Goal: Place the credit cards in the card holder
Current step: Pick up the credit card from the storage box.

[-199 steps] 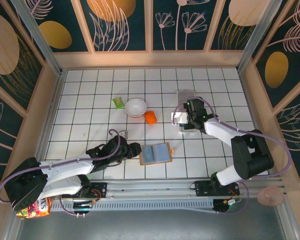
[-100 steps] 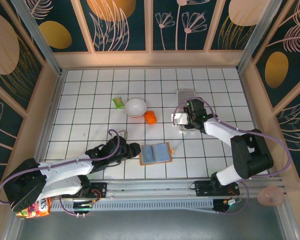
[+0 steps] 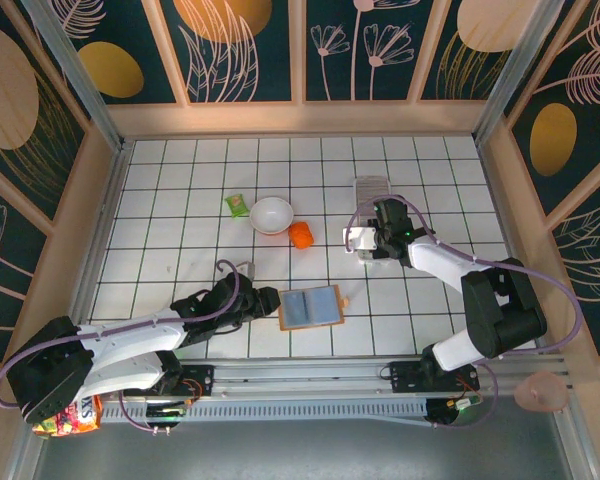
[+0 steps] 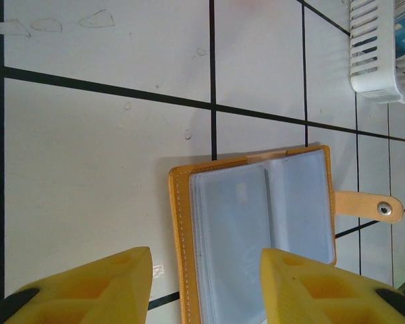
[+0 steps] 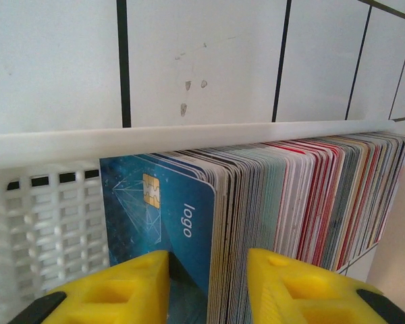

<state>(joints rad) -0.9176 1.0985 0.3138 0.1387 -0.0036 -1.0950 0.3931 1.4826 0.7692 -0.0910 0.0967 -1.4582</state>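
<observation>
Your half-closed right claw straddles the bright blue chip card fronting the white slotted plastic tray, grip unclear; pinch, lift straight, carry it to the tan leather wallet lying open under your empty, parted left claw.

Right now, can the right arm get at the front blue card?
Likely yes: the blue card fronts the stack, nothing before it, and the right fingers straddle its edge, with a few neighbouring cards too.
</observation>
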